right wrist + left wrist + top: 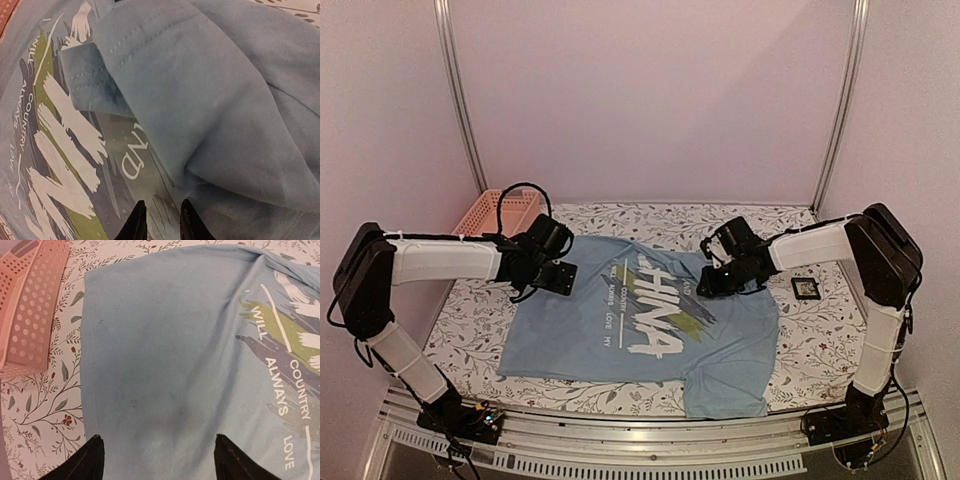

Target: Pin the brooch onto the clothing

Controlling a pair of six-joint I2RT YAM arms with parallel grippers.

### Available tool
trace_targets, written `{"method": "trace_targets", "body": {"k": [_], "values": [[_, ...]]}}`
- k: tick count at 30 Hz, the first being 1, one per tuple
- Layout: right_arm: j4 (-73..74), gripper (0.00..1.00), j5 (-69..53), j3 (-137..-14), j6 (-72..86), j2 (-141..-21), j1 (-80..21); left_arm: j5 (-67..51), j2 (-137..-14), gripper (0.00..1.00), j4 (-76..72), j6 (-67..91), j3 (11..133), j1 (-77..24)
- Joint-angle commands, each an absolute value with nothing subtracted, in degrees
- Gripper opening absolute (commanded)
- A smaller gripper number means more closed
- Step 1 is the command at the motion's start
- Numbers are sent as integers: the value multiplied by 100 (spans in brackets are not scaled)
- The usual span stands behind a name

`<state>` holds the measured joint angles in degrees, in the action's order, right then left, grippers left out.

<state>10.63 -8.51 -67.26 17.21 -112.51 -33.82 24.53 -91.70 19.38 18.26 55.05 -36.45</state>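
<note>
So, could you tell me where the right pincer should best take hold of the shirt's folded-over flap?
Take the folded-over flap by its double-stitched hem, the right pincer coming from the print side with one finger slid under. That edge lies loose on top of the T-shirt and looks slightly lifted, so it probably offers a lip; flat cloth elsewhere gives none.

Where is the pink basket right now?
The pink perforated basket sits at the table's far-left corner in the top view, just beyond the left gripper; the left wrist view shows it lying beside the T-shirt, not on it.
</note>
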Motion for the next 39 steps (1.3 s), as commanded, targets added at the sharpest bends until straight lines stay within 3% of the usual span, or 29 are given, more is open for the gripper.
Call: {"method": "trace_targets", "body": {"k": [1,10,20,27,30,34,36,39], "values": [[1140,27,-989,-6179,2128,-10447,-3365,2529,-8984,75,1987,1768,5402,-3598],[1981,38,-822,-6837,1162,-9851,-2959,2540,-8965,75,1983,1775,5370,-3597],[2452,52,-1512,-9217,137,-12128,-2944,2595,-8769,75,2099,1781,5234,-3599],[2189,50,-2029,-9786,483,-12925,-3030,2492,-8894,75,2125,1752,5308,-3598],[2169,44,-1891,-9812,530,-13080,-3093,2467,-8945,75,2136,1765,5360,-3603],[2138,10,-1722,-9738,631,-13068,-3096,2447,-8947,75,2136,1735,5353,-3604],[2132,0,-1625,-9693,633,-12974,-3094,2456,-8955,75,2145,1710,5344,-3609],[2133,0,-1298,-9646,607,-12803,-3089,2471,-8961,75,2166,1703,5335,-3612]]}}
